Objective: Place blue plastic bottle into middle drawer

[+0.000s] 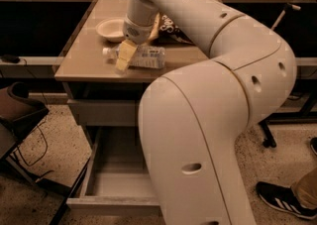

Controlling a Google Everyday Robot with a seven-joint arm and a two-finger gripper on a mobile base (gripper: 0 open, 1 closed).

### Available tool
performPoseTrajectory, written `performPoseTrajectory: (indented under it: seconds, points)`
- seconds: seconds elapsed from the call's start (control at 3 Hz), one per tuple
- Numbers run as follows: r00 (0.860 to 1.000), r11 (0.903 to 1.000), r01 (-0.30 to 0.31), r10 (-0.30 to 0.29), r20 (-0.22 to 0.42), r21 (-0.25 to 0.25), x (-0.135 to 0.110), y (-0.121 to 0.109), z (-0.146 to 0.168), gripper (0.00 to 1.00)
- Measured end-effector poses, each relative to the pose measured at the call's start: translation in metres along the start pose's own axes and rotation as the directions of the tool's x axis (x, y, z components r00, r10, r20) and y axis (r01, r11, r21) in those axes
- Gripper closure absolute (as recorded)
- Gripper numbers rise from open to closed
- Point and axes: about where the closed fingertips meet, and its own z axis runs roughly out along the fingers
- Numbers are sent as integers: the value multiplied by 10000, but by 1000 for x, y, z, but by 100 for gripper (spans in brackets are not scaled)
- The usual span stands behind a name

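The blue plastic bottle (146, 57) lies on its side on the wooden tabletop (84, 60), with its white cap pointing left. My gripper (124, 59) reaches down from the large cream arm and sits right at the bottle's cap end, over its near side. The middle drawer (116, 172) is pulled open below the table, grey and empty inside. My arm hides its right part.
A pale bowl (110, 29) and a dark snack bag (167, 25) sit behind the bottle. A shut grey drawer front (101, 112) lies under the tabletop. A dark chair (20, 112) stands at the left. A person's shoe (285, 199) is at the lower right.
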Motion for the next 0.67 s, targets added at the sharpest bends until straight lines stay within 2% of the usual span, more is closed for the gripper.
performPoseTrajectory:
  seconds: [0.33, 0.67]
  points:
    - [10000, 10000, -17, 17, -6, -36, 1, 0, 6, 0]
    - [10000, 10000, -17, 17, -6, -36, 1, 0, 6, 19]
